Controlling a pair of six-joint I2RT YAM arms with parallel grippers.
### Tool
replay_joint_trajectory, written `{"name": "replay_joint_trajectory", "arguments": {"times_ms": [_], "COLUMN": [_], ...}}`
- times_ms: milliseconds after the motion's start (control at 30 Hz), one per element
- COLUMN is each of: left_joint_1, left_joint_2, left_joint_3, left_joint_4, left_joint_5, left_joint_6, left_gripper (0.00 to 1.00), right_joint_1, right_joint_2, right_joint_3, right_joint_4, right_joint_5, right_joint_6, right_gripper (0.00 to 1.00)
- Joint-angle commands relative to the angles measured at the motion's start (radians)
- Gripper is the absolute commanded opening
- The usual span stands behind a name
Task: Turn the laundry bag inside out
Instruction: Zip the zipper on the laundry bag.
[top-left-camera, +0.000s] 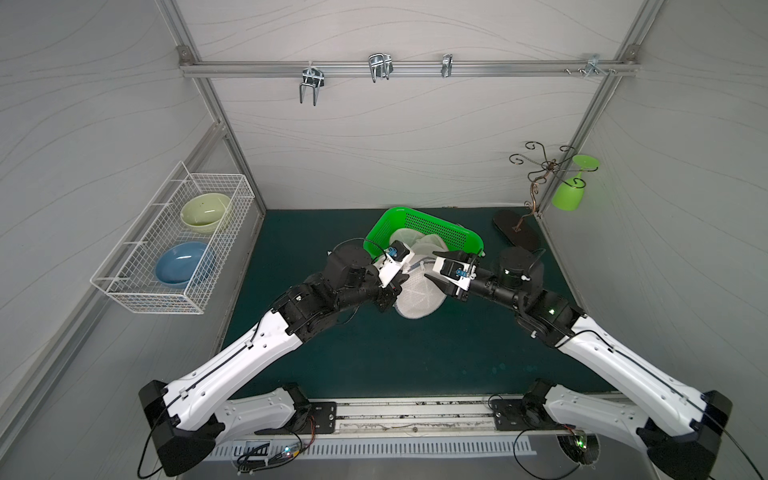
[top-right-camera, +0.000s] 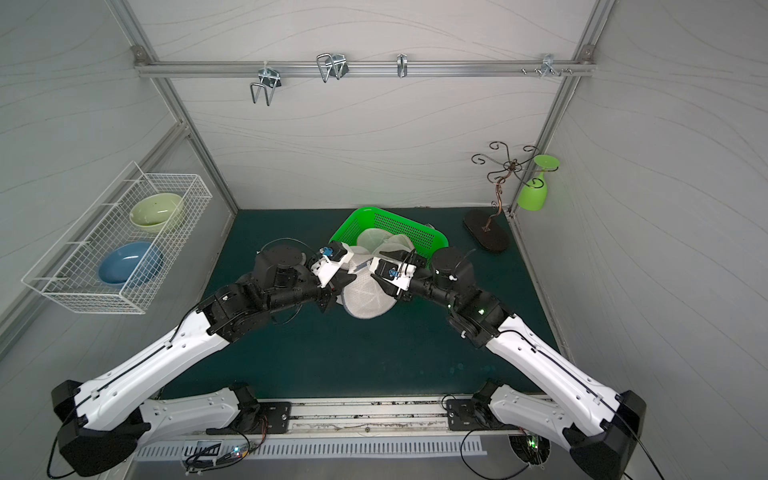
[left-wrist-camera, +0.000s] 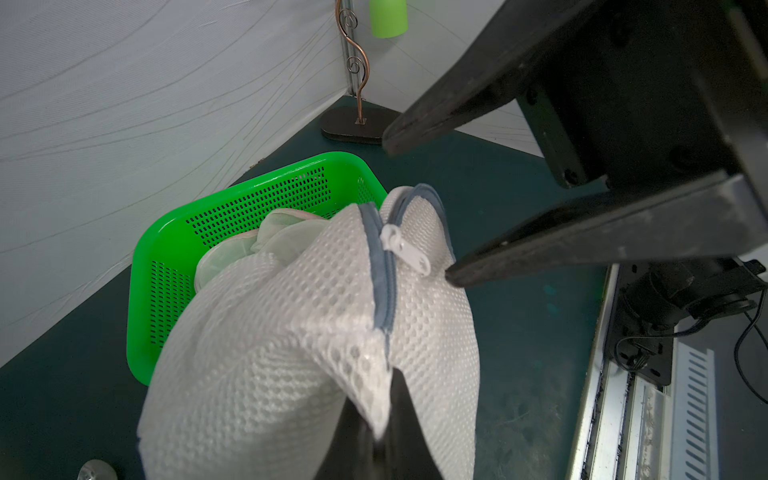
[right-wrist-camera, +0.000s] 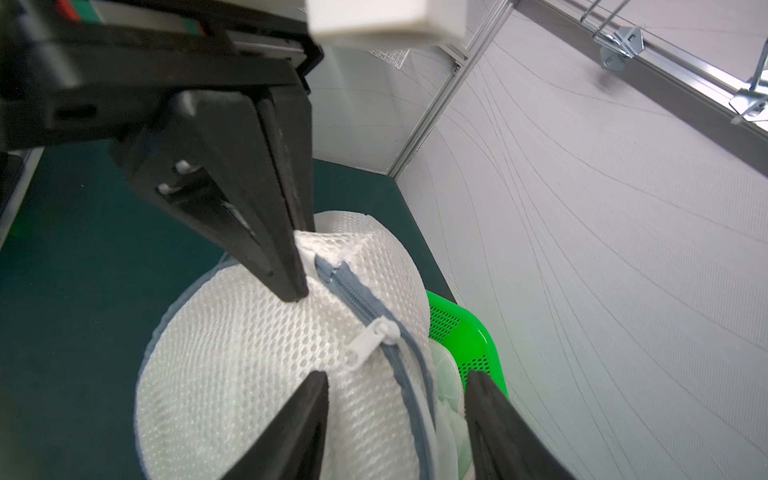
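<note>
Centrally, pinched laundry bag (top-left-camera: 419, 293), green basket (top-left-camera: 441, 232) behind

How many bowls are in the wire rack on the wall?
2: a pale green bowl at the far end of the rack, a blue bowl at the near end. None looks hidden.

The white-and-black left arm (top-left-camera: 249, 353) and right arm (top-left-camera: 615, 361) reach in from the near rail. Their elbows are bent and their forearms angle inward, so the two wrists almost meet. The left end effector (right-wrist-camera: 297, 286) has its black fingers pressed together, pinching a fold of the white mesh laundry bag (right-wrist-camera: 249, 374). The right end effector (left-wrist-camera: 417, 210) faces it, jaws spread apart.
</note>
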Motion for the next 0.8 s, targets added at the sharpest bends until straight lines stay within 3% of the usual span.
{"name": "replay_joint_trajectory", "arguments": {"times_ms": [0, 200, 433, 767], "left_joint_1": [0.002, 0.001, 0.002, 0.002], "left_joint_2": [-0.003, -0.006, 0.004, 0.003], "left_joint_3": [0.052, 0.049, 0.049, 0.055], "left_joint_4": [0.034, 0.033, 0.028, 0.022], "left_joint_5": [0.011, 0.023, 0.02, 0.011], "left_joint_6": [-0.02, -0.034, -0.04, -0.025], "left_gripper": [0.0, 0.0, 0.0, 0.0], "right_joint_1": [0.014, 0.036, 0.052, 0.054], "right_joint_2": [0.021, 0.046, 0.029, 0.031], "right_joint_3": [0.015, -0.01, -0.036, -0.042], "right_joint_4": [0.075, 0.166, 0.216, 0.183], "right_joint_5": [0.022, 0.079, 0.095, 0.086], "right_joint_6": [-0.095, -0.206, -0.222, -0.225], "right_gripper": [0.57, 0.52, 0.41, 0.17]}}
